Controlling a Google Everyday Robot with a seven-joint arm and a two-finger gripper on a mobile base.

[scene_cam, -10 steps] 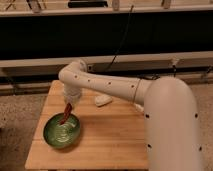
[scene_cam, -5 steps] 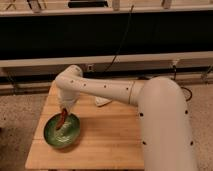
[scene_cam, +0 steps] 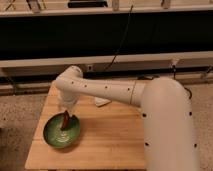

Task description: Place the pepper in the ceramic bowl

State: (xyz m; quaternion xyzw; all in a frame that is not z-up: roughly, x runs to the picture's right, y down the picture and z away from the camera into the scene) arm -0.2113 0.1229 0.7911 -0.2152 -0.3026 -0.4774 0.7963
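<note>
The green ceramic bowl [scene_cam: 61, 133] sits on the left part of the wooden table [scene_cam: 110, 140]. The red pepper [scene_cam: 65, 120] stands tilted over the bowl's far inner side, its lower tip inside the bowl. My gripper [scene_cam: 67, 111] hangs from the white arm right above the bowl's far rim, at the pepper's upper end. The arm reaches in from the right and hides the table behind it.
A small white object [scene_cam: 102, 101] lies on the table just behind the arm. A dark wall with pale rails and a hanging black cable [scene_cam: 122, 40] runs behind the table. Speckled floor lies to the left and right.
The arm has swung left and lowered over the bowl, and the gripper has opened, releasing the pepper in the bowl.
</note>
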